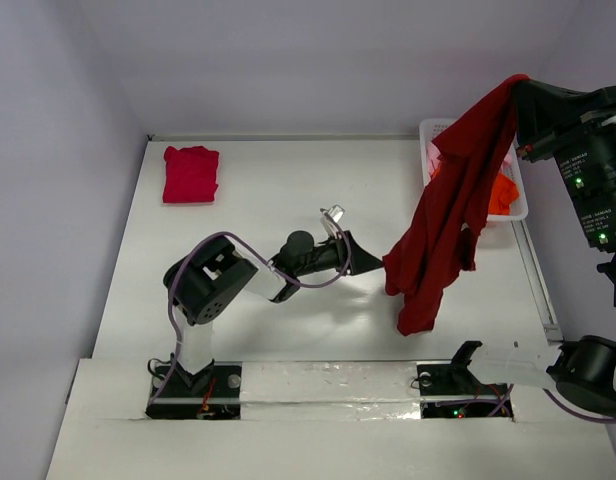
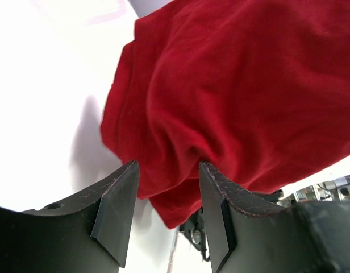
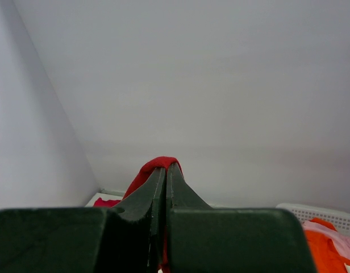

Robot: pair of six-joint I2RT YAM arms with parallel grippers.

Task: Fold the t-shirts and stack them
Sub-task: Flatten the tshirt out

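The left hand's jaws stand half apart, gripping nothing, with a low fold of the red shirt just beyond and between them. The shirt hangs with its long axis upright from the right hand, which is clamped on its top above the basket at the table's far right corner. The left hand is nearer the free lower end, just to its left.
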